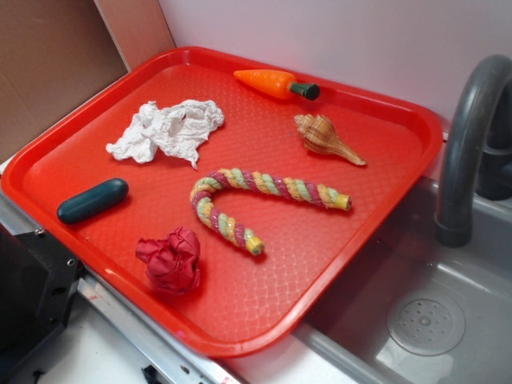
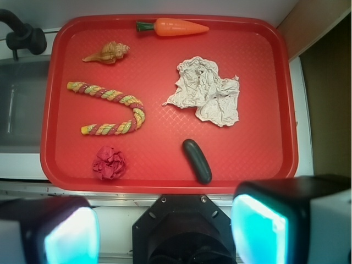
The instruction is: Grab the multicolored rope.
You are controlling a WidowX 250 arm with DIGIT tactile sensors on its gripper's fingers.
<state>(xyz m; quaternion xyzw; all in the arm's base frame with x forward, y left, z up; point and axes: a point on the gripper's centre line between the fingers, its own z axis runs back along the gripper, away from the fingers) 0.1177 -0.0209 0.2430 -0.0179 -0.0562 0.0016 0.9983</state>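
Observation:
The multicolored rope [image 1: 250, 200] [image 2: 114, 108], a twisted cord of yellow, pink, maroon and pale green bent like a cane, lies in the middle of the red tray [image 1: 352, 232] [image 2: 264, 66]. In the wrist view my gripper [image 2: 165, 231] hangs high above the tray's near edge. It is open, its two cyan pads [image 2: 258, 231] stand far apart, and nothing is between them. The rope lies well ahead of the gripper and to its left. The arm does not show in the exterior view.
On the tray also lie a toy carrot [image 1: 276, 83] [image 2: 173, 27], a seashell [image 1: 324, 138] [image 2: 107, 53], crumpled white paper [image 1: 170, 130] [image 2: 206, 91], a dark green capsule [image 1: 93, 201] [image 2: 197, 160] and a wrinkly red cloth ball [image 1: 170, 260] [image 2: 109, 163]. A grey sink [image 1: 432, 320] with faucet [image 1: 464, 144] adjoins the tray.

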